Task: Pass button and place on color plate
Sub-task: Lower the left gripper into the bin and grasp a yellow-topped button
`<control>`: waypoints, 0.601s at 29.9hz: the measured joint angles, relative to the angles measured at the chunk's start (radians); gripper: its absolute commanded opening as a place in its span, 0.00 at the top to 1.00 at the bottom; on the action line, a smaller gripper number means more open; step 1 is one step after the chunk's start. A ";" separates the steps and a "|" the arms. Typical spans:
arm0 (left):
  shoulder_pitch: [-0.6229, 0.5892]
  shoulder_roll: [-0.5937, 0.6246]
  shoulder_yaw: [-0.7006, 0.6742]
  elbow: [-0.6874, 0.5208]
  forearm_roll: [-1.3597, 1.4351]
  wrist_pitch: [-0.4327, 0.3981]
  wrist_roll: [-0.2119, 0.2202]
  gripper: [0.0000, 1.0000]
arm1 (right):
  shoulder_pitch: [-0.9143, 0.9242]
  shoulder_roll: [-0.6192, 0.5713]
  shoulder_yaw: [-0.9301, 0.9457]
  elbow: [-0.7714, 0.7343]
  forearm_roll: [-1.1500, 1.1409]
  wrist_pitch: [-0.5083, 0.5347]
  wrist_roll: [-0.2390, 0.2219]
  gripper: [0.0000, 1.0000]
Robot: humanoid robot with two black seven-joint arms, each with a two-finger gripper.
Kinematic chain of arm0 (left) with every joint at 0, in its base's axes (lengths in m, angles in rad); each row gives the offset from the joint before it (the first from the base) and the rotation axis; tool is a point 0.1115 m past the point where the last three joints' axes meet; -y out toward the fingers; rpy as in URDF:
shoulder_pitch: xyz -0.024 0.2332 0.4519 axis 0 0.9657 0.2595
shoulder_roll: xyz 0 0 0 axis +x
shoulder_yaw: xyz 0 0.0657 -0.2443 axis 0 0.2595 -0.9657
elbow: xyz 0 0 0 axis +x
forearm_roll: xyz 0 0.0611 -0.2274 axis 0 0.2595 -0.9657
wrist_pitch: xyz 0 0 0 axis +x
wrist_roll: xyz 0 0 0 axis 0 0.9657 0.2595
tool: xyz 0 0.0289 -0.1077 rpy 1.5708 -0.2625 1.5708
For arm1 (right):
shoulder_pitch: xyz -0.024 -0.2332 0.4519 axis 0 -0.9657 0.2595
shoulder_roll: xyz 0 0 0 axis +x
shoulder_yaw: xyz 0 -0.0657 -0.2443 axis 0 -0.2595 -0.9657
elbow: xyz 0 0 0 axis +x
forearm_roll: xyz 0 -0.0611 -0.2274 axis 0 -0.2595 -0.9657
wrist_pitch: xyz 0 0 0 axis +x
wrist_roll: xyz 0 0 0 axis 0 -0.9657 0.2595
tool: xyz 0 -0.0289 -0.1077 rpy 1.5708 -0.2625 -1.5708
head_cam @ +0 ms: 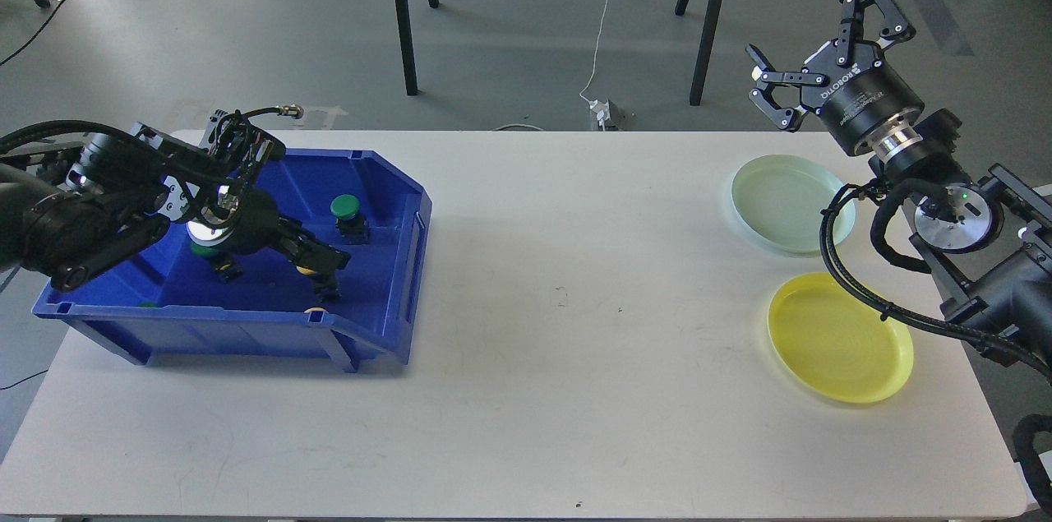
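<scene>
A blue bin (411, 234) stands at the table's left and holds several buttons. My left gripper (322, 262) is down inside the bin, right over a yellow button (305, 269), of which only a sliver shows. Its fingers are dark and I cannot tell them apart. A green button (345, 208) stands free behind the gripper. Another green button (202, 248) is mostly hidden under my left wrist. My right gripper (809, 29) is open and empty, raised above the table's far right. A pale green plate (781, 201) and a yellow plate (838, 337) lie empty at the right.
A pale button top (313, 310) peeks over the bin's front wall and a green one (146, 304) shows at its front left. Black stand legs (403, 20) and cables are on the floor behind the table. The right arm's cables hang over the plates' right edges.
</scene>
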 measured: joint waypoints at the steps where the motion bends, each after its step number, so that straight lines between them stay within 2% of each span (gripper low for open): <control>1: 0.002 0.000 0.000 0.000 0.000 0.000 0.000 0.00 | -0.001 0.000 0.000 0.000 0.000 0.000 0.000 0.01; 9: 0.007 -0.010 -0.001 0.005 0.001 0.000 0.000 0.01 | -0.004 0.000 0.018 0.002 0.000 0.000 0.000 0.01; 18: 0.030 -0.062 0.000 0.068 0.014 0.000 0.000 0.04 | -0.006 -0.004 0.024 0.008 0.000 0.000 0.000 0.01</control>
